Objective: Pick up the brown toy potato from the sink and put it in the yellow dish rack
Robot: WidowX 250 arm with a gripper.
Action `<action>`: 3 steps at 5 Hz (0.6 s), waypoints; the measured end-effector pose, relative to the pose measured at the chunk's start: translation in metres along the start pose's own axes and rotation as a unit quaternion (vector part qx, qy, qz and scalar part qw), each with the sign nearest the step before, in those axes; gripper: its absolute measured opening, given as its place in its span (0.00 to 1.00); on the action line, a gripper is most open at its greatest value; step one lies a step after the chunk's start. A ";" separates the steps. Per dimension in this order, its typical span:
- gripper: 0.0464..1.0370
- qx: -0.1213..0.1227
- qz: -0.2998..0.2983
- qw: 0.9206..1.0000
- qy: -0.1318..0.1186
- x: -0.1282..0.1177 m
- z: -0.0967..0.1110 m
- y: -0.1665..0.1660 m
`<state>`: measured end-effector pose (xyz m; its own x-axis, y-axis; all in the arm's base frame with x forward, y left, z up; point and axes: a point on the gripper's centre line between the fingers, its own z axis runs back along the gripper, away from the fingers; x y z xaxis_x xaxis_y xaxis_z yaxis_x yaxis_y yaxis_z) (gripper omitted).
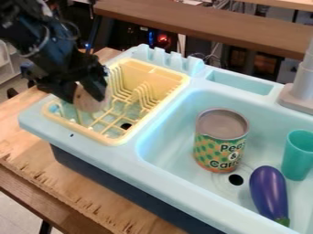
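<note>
One gripper (82, 95), fingers slightly parted, clasps a tan object (87, 103); wooden tabletop (76, 191) below, brown shelf (207, 23) behind

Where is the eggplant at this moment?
In the camera view, the eggplant lies at lower right in the blue sink, beside the drain hole and just below the teal cup.

Fixed camera, slanting down over sink (174, 176)

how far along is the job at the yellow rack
The pink disc already looks to be at the rack, with the gripper right at it. Letting go and backing off are probably left. The can, eggplant and cup sit in the sink; whether they're part of it, I can't tell.
</note>
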<state>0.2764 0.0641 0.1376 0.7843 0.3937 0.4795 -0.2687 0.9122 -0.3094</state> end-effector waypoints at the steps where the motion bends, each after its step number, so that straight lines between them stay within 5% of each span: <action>1: 0.60 -0.002 0.006 1.000 0.019 -0.003 -0.018 -0.003; 2: 0.60 -0.009 -0.012 0.999 0.028 0.000 -0.025 -0.020; 3: 0.64 -0.009 -0.053 0.996 0.065 -0.011 -0.031 -0.046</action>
<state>0.2975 0.0140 0.1216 0.8734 0.2765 0.4009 -0.1716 0.9451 -0.2780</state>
